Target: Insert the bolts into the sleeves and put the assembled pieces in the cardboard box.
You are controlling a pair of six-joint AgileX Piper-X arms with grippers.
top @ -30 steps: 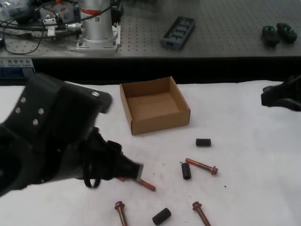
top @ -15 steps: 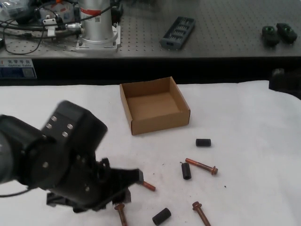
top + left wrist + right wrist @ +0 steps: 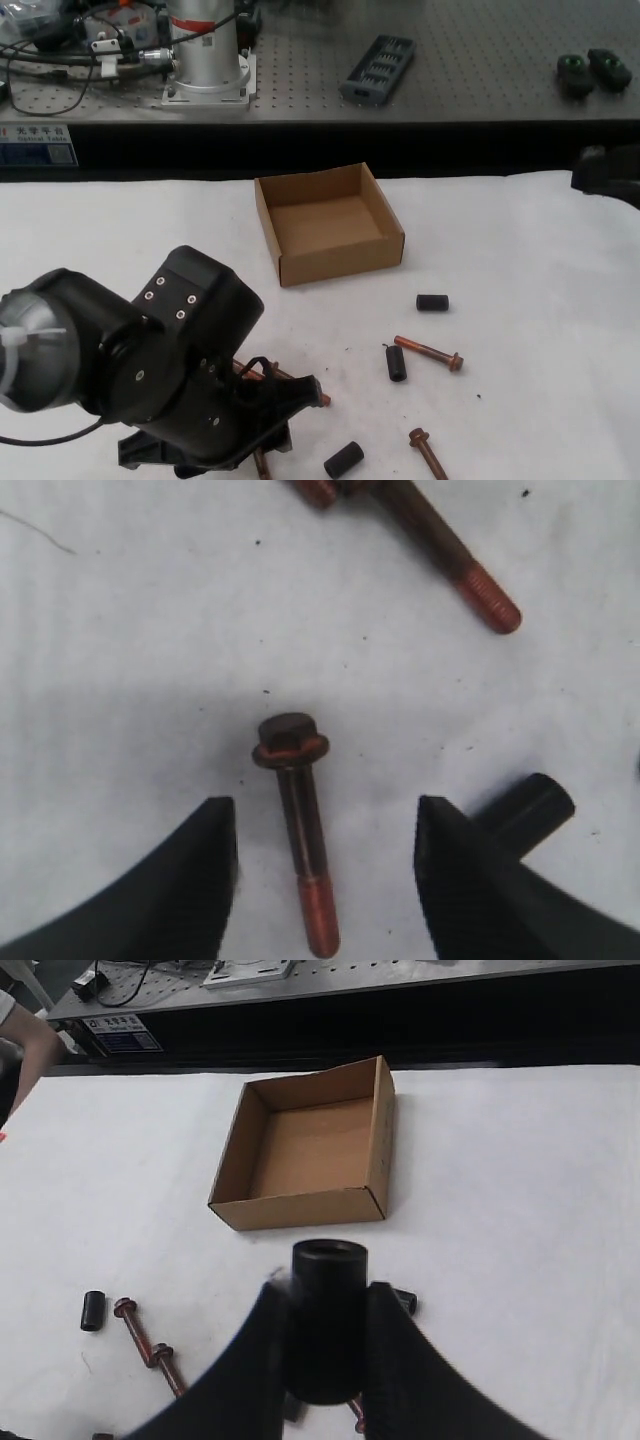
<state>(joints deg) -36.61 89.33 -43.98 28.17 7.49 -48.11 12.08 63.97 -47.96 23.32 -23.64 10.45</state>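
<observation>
The cardboard box (image 3: pixel 300 1208) seems bare; right gripper (image 3: pixel 328 1298) clamps a sleeve (image 3: pixel 328 1335).

A lab: perforated optical table (image 3: pixel 480 80), metal column base (image 3: pixel 205 75), loose cables (image 3: pixel 40 52).

Silver post (image 3: pixel 205 45) and ridged dark rack (image 3: pixel 378 66) stand apart.

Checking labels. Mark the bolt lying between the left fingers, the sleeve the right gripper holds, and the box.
Bolt (image 3: pixel 300 825): left wrist view, middle of the shank.
Sleeve (image 3: pixel 328 1310): right wrist view, side wall below the opening.
Box (image 3: pixel 300 1208): right wrist view, outer face of one wall.
</observation>
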